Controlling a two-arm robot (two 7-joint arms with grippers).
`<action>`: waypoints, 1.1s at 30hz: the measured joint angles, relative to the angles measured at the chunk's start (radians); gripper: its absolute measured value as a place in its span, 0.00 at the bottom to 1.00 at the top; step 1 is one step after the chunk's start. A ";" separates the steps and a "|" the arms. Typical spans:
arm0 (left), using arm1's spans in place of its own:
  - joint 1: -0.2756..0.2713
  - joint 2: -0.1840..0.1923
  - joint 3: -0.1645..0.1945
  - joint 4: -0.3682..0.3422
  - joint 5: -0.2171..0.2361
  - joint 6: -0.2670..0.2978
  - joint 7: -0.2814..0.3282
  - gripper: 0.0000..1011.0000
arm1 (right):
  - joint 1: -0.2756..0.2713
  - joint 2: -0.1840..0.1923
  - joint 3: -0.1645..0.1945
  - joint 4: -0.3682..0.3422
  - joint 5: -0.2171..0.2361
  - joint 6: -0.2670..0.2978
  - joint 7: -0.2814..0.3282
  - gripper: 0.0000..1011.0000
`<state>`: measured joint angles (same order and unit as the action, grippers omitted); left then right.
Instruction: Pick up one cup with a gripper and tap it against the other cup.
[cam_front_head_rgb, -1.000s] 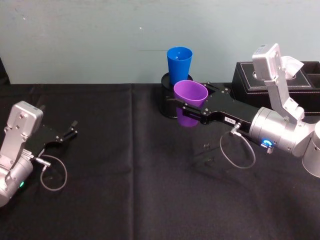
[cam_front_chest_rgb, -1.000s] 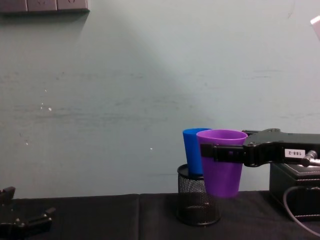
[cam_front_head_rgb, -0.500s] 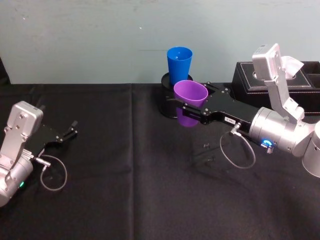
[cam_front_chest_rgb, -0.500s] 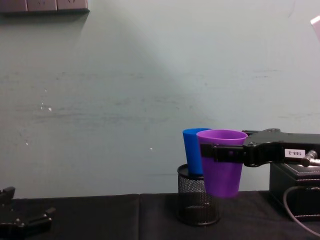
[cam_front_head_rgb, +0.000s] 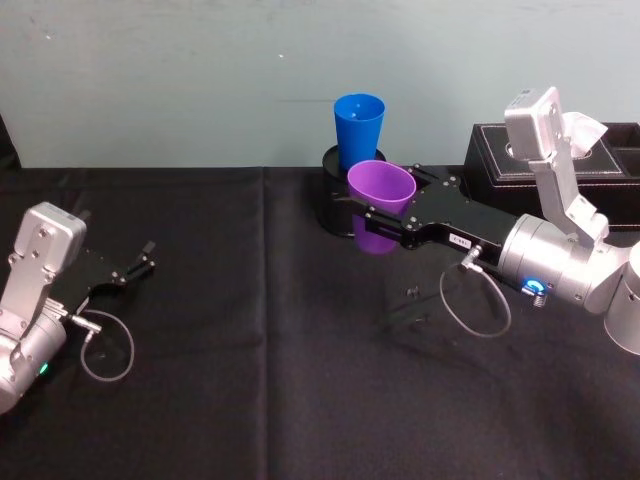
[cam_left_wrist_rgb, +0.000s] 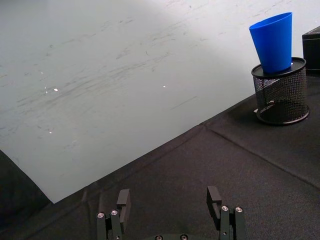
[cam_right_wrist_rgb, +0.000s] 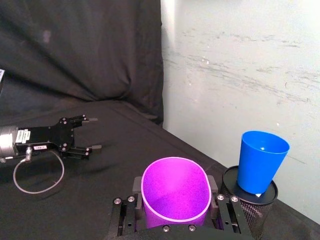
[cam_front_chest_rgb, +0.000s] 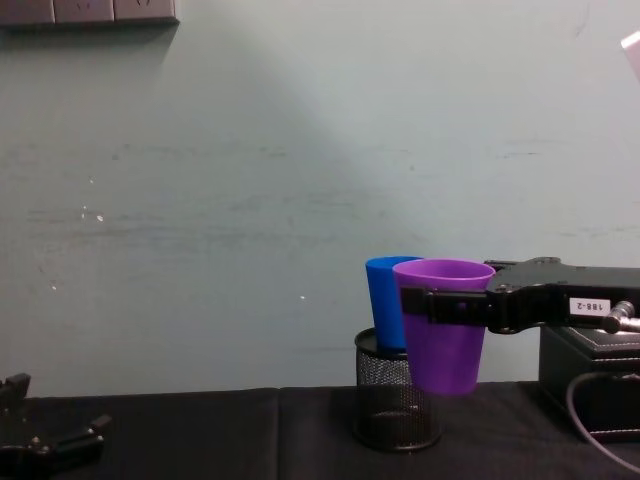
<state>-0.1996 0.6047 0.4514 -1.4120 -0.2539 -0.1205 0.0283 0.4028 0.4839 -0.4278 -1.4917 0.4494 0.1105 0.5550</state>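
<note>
Items as I read them from the console, nearest first.

1. Black tablecloth. It covers the whole work surface.

2. Left gripper, near left of the table. It rests low over the cloth, idle. In its own wrist view I see its two short fingers spread well apart with nothing between them.

3. Right gripper, on the silver arm with the blue ring light, reaching in from the right toward the table's middle. Its long flat jaws are clamped on either side of the purple cup, gripping just under the rim.

4. Purple cup, held upright and clear of the cloth. In the chest view I see its base hanging above the table line, with the gripper banded across it.

5. Black wire-mesh pen holder, directly behind the purple cup, standing on the cloth.

6. Blue cup, upright, standing on the flat top of the upturned mesh holder. It is just beside the purple cup, and my right wrist view shows a gap between the blue cup and the purple rim.

7. Black box, far right, by the wall.
</note>
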 joint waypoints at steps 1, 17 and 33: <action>0.000 0.000 0.000 0.000 0.000 0.000 0.000 0.99 | 0.000 0.000 0.000 0.000 0.000 0.000 0.000 0.72; 0.000 0.000 0.000 0.000 0.000 0.000 0.000 0.99 | 0.000 0.000 0.000 0.000 0.000 0.000 0.000 0.72; 0.000 0.000 0.000 0.000 0.000 0.000 0.000 0.99 | 0.004 0.002 -0.009 0.003 -0.001 0.000 -0.001 0.72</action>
<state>-0.1996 0.6047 0.4514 -1.4120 -0.2539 -0.1206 0.0283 0.4071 0.4854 -0.4369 -1.4884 0.4487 0.1103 0.5536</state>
